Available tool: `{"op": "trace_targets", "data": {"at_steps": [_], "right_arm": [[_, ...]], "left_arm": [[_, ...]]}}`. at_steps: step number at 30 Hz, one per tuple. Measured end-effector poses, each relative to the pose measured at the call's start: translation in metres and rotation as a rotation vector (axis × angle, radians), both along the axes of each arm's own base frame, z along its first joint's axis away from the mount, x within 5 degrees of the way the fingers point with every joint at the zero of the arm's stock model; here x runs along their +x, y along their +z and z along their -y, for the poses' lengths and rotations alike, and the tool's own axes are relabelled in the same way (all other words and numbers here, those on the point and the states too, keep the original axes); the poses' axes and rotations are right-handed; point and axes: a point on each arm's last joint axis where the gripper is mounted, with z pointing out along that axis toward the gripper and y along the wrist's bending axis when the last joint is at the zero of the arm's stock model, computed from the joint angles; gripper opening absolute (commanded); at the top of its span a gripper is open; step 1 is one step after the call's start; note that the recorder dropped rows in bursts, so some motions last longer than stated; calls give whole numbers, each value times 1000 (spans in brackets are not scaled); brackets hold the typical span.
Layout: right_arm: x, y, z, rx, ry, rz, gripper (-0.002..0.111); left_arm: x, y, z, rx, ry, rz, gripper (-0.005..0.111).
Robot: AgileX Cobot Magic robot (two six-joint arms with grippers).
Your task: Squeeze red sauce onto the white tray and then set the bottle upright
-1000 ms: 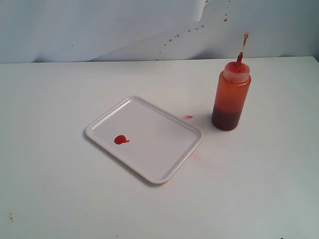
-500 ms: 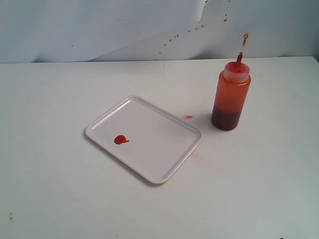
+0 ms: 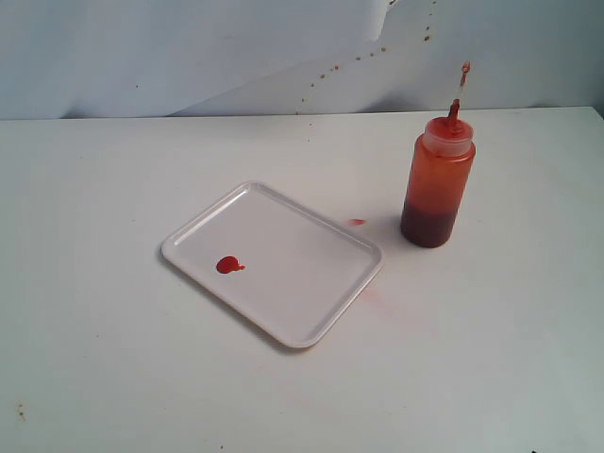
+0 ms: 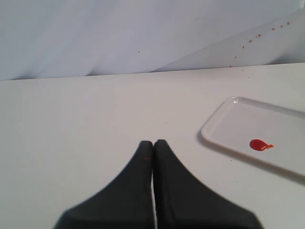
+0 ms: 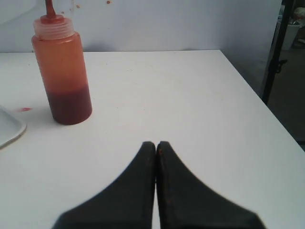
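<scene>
On the table (image 3: 491, 359), the white tray (image 3: 311, 274) lies centrally, the bottle (image 3: 437, 184) stands upright toward the far right edge, left gripper (image 4: 153, 145) and right gripper (image 5: 156, 145) are clenched empty, and red sauce (image 3: 227, 265) dots the tray's left corner: retreat, I judge, without nudging the bottle.

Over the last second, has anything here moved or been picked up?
Nothing visibly changed. The bottle stands upright, apart from the white tray, as before, and the red sauce blob sits in the same spot on the tray.
</scene>
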Motion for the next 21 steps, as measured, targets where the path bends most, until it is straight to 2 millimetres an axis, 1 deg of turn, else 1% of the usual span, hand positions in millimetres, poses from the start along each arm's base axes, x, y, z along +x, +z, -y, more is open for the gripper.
{"op": "trace_targets", "data": {"at_steps": [21], "right_arm": [[0,0,-1,0,17,-1,0]], "left_arm": [[0,0,0,0,0,0,0]]}}
